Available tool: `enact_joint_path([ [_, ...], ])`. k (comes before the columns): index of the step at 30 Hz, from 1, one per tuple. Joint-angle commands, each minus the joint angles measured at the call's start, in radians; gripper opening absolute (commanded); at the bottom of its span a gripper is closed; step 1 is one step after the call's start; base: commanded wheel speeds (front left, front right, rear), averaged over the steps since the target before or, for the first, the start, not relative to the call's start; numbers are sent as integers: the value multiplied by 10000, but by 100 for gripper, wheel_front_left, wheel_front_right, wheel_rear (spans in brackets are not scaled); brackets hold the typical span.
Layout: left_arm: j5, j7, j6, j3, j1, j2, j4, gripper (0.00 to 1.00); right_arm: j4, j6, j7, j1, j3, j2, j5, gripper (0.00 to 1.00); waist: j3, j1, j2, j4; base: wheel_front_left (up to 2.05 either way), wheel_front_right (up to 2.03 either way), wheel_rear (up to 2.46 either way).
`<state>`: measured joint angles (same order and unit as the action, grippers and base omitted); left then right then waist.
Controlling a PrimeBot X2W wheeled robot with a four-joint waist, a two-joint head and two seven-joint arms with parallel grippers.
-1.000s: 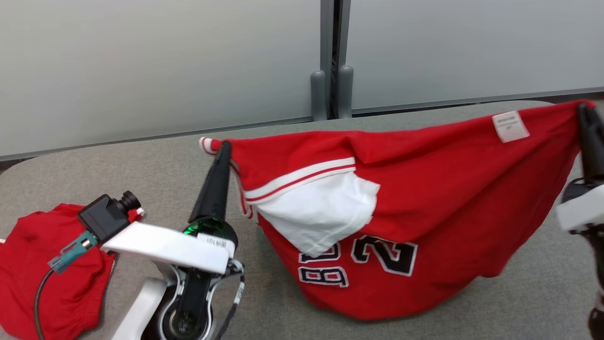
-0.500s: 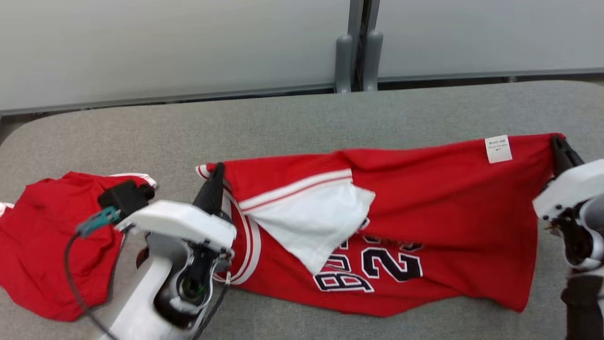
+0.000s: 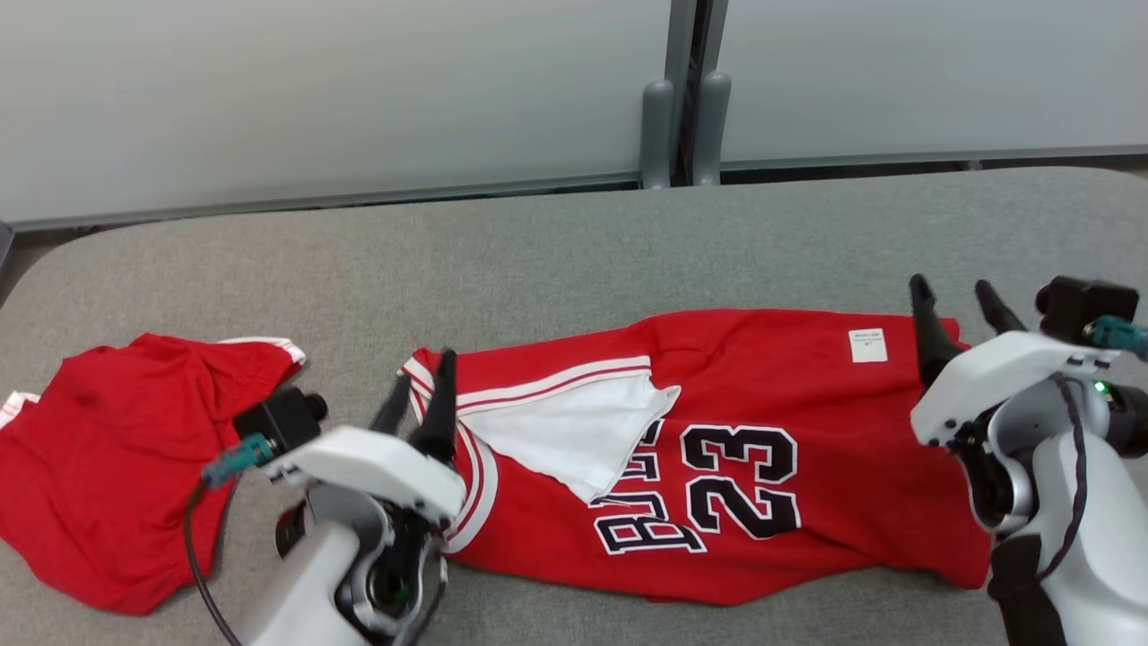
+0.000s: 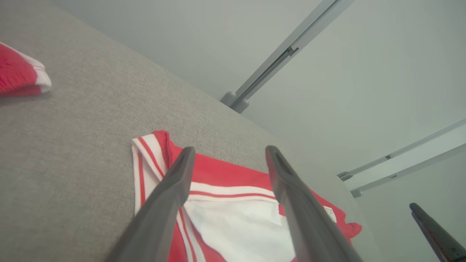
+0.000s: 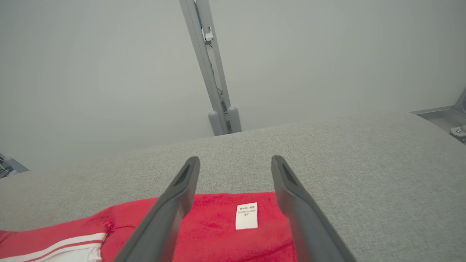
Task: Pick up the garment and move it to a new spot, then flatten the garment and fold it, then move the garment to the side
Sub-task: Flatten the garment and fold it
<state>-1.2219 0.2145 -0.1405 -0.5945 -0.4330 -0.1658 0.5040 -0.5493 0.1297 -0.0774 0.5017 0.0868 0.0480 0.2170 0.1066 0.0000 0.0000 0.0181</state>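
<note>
The jersey [image 3: 789,377] lies on the table [image 3: 574,260] between the grippers, held by neither: the left gripper [image 3: 423,372] gapes just over its striped corner [image 4: 149,160], the right gripper [image 3: 949,285] over the edge by the label [image 3: 867,345]. Looks light and limp, apt to sag and crease, so I'd pinch those two corners. The head view gives the number [image 3: 740,480] and a flipped white flap [image 3: 574,440]; the right wrist view puts the label squarely between its fingers [image 5: 171,211]
</note>
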Motion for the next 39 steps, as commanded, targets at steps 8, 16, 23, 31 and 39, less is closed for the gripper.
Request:
enact_joint_path([
  [8,1090,-760,-942,-1429,1257,-680,-1394,100,2024,18,-547,-1765,-363,50,566,100,-524,0,0,-369,0,0,0],
  [16,1894,-2127,-1918,-2704,1019,-824,-1236,100,3388,18,-1064,-2976,-508,48,588,100,-772,0,0,-687,0,0,0],
  [23,2062,-2797,-2250,-3092,624,-628,-758,100,4004,18,-1303,-3716,-914,53,568,100,-908,0,0,-1015,0,0,0],
  [31,1955,-3611,-2361,-3304,132,-439,-368,72,4247,18,-1395,-4074,-1168,54,774,100,-975,0,0,-1225,0,0,0],
  [39,1873,-4174,-2394,-3419,-174,-320,86,60,4311,18,-1439,-4062,-1359,54,892,100,-968,0,0,-1426,0,0,0],
])
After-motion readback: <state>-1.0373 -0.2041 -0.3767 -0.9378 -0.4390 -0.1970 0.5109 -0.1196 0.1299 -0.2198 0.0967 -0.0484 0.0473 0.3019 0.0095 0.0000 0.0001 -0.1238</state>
